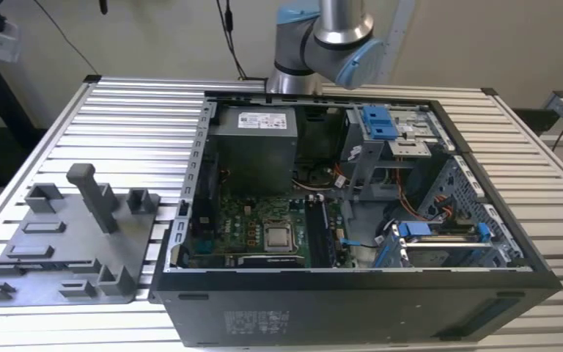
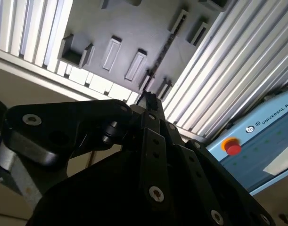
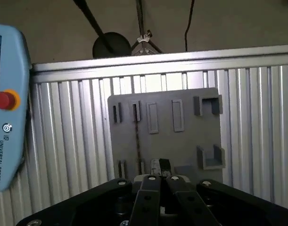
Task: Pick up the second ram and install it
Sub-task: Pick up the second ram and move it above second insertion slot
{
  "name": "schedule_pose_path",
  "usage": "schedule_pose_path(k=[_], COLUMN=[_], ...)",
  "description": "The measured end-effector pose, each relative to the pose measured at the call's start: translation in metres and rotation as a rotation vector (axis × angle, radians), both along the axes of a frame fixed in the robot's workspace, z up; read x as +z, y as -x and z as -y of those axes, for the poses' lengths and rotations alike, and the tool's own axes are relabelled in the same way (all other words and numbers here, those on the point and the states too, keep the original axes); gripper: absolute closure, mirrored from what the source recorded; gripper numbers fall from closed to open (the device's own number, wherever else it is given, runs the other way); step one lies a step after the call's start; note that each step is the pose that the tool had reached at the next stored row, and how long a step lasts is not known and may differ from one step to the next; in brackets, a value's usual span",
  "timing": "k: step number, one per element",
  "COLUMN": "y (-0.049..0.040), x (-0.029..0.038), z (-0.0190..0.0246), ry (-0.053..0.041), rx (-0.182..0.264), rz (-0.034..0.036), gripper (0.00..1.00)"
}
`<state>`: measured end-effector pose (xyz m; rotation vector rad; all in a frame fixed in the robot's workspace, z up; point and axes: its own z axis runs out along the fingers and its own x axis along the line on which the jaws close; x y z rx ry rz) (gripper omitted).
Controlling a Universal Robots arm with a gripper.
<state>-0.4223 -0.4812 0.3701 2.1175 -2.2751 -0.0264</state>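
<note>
Slatted metal counter (image 1: 115,110), with an open PC case (image 1: 360,315) on it and a grey tray (image 3: 181,141) beside that, toward the exterior view's left. The second ram (image 3: 138,139) stands on edge in a pair of tray slots, a thin dark line in the first wrist view. Hand (image 3: 159,165) hangs above the tray, clear of it. Tips look pressed together, nothing pinched. The stick lies just past the tips, its long axis pointing roughly at them. The neighbouring slot pair looks empty. The case holds the green motherboard (image 1: 232,220).
</note>
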Motion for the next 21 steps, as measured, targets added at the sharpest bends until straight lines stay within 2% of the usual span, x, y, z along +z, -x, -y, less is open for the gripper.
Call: schedule_pose_path(k=[9, 14, 18, 21], y=[0.0, 0.0, 0.0004, 0.0005], x=[-0.001, -0.0012, -0.0019, -0.0026], z=[0.0026, 0.0042, 0.0055, 0.006], ry=[0.001, 0.0023, 0.0092, 0.01], rx=[0.053, 0.077, 0.084, 0.084], rz=[0.0006, 0.0049, 0.0114, 0.0122], gripper=[0.89, 0.89, 0.89, 0.89])
